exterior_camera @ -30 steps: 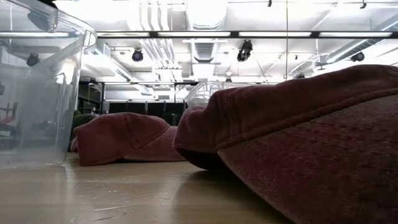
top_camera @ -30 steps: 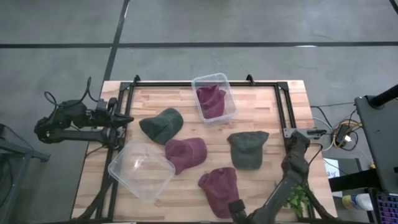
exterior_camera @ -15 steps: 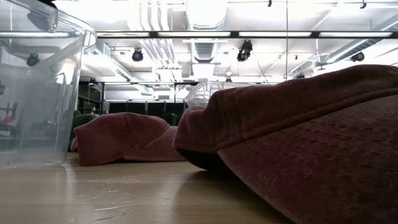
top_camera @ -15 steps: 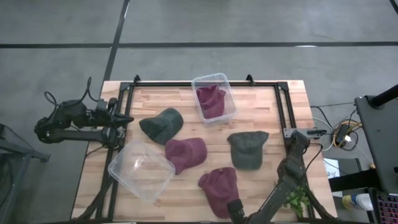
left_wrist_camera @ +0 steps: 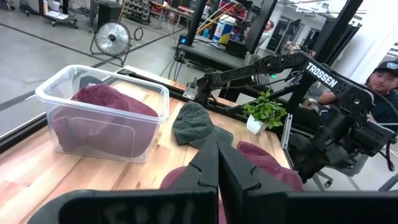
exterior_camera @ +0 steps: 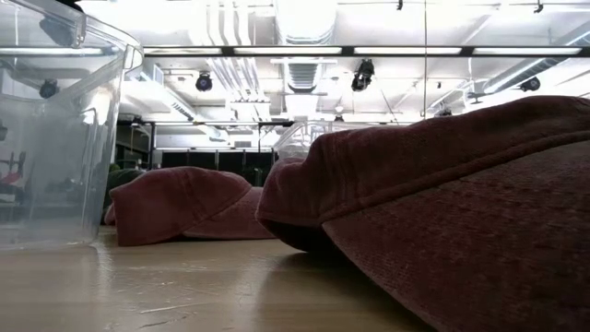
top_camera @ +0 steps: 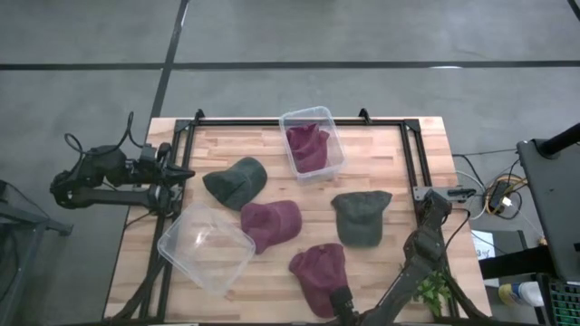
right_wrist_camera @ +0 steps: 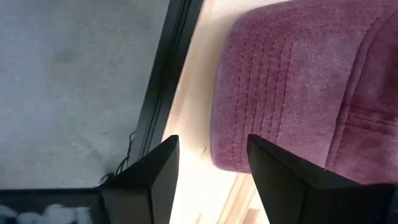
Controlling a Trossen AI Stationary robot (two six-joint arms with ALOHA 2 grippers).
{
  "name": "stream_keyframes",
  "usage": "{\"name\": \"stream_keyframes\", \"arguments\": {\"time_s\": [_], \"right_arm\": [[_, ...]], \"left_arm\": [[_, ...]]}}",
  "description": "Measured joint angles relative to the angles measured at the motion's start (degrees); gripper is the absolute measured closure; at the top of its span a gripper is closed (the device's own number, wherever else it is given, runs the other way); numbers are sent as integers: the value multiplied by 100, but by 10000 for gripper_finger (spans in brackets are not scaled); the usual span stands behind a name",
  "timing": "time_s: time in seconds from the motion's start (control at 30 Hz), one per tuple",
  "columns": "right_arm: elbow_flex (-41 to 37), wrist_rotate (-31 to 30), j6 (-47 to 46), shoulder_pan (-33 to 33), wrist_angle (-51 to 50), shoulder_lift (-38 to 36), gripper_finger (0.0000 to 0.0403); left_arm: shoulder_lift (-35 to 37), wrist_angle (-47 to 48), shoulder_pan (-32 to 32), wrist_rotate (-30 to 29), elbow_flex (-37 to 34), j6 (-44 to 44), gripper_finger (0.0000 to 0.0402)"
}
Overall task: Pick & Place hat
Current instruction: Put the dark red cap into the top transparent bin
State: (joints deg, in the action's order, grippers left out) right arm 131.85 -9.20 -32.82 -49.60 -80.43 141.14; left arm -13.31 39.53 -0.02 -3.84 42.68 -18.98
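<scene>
Your right gripper (top_camera: 341, 300) is at the near edge of the table (top_camera: 399, 154), at about 6 o'clock from the table centre. Its jaws stand apart and hold nothing. In the right wrist view the two dark fingers (right_wrist_camera: 155, 171) frame the brim of the nearest maroon hat (right_wrist_camera: 298, 87); the brim lies just beyond the fingertips, not between them. In the high view this maroon hat (top_camera: 319, 273) lies at 5 o'clock from the centre, and the gripper is just beside its near end.

Your left gripper (top_camera: 172, 172) waits over the left edge of the table, at 9 o'clock. Its jaws are together, as you see in the left wrist view (left_wrist_camera: 217, 165), with nothing between them.

The other hats lie on the wood. A second maroon hat (top_camera: 270, 222) is near the centre. A dark green hat (top_camera: 236, 181) lies at 10 o'clock, and another green hat (top_camera: 361, 215) at 3 o'clock. A clear bin (top_camera: 313, 143) stands at 12 o'clock with a maroon hat inside (top_camera: 306, 147). An empty clear bin (top_camera: 206, 247) stands at 8 o'clock.

In the low view the nearest hat (exterior_camera: 442, 212) fills the right side, and the empty bin's wall (exterior_camera: 55, 129) is on the left. In the left wrist view a small potted plant (left_wrist_camera: 266, 112) stands at the far side of the table, and a person in a cap (left_wrist_camera: 382, 74) sits beyond the table.
</scene>
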Motion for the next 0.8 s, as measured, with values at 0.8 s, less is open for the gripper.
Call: {"name": "stream_keyframes", "arguments": {"time_s": [0.8], "right_arm": [[-491,-1183,-763,31,-772,-13,220]], "left_arm": [[-1,0,-1,-2,1,-50,401]]}}
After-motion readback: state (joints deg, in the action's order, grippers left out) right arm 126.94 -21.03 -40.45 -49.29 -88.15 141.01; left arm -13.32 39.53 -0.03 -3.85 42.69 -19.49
